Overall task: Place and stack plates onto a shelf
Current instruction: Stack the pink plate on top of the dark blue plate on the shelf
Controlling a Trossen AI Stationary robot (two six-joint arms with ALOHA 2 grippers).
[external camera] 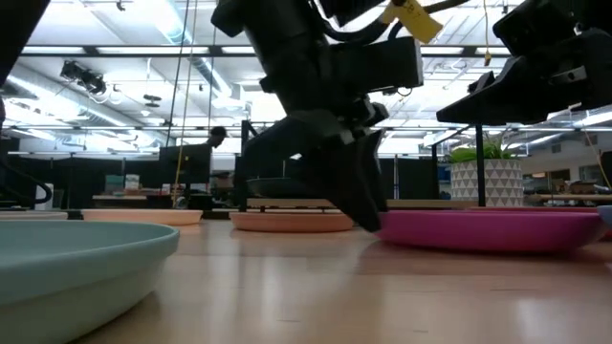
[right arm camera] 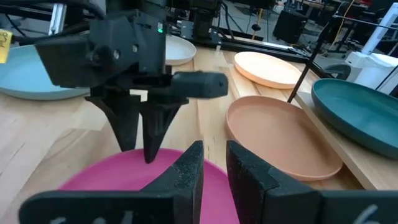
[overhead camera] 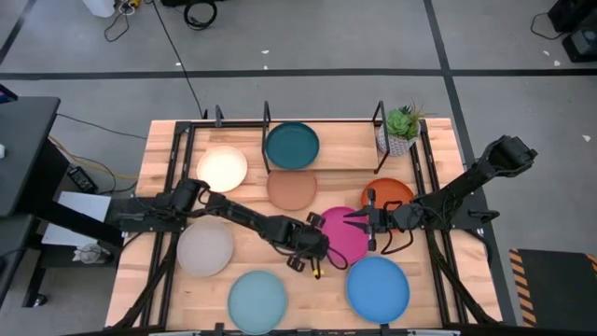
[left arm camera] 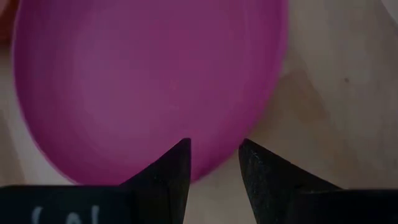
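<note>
The magenta plate lies flat on the table, right of centre. My left gripper is open and points down at its near-left rim, with the rim running between the two fingers. My right gripper is open by a narrow gap and hovers level over the plate's right side, clear of it. The dark teal plate sits on the black rod shelf at the far edge. The peach-tan plate lies just in front of the shelf. My left gripper comes at the magenta plate's near-left rim steeply from above, one finger on each side of it. In the low view a fingertip reaches down to the rim. I cannot tell whether it touches. The plate rests flat on the table.
Lying flat on the table are the cream plate, grey plate, pale teal plate and bright blue plate. The orange plate lies partly under my right arm. A small potted plant stands at the shelf's right end.
</note>
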